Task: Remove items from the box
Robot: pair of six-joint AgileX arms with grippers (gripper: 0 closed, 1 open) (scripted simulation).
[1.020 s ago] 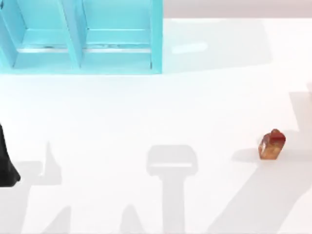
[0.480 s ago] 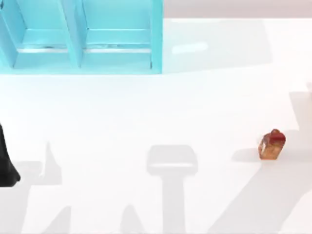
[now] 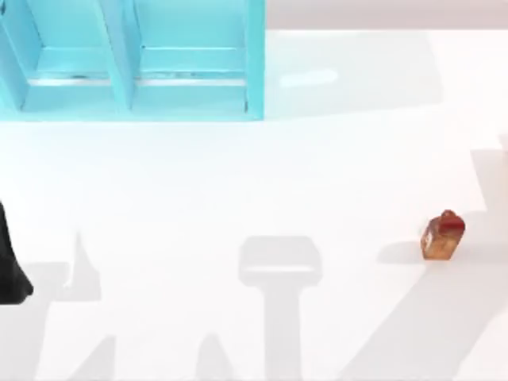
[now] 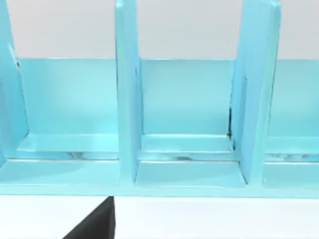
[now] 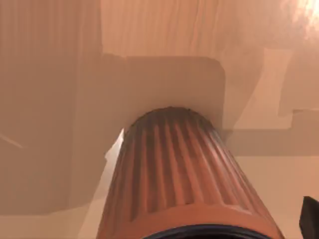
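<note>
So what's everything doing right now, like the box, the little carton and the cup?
Light blue box with upright dividers: standing at the table's far left, visible compartments hold nothing.
Small orange-brown carton with red gabled top: upright on the white table, right side, out of the box.
Ribbed pinkish-brown tapered cup: seen up close in the right wrist view.
Left arm: at the left edge.

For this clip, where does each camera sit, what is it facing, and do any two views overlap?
Top view: above the table, looking down on the blue box and the carton pack; a dark part of the left arm at its left edge.
Left wrist view: faces the box's open compartments; a dark piece of the arm at the frame's edge.
Right wrist view: close against a ribbed cup.
Shared: top and left wrist views both show the box.
</note>
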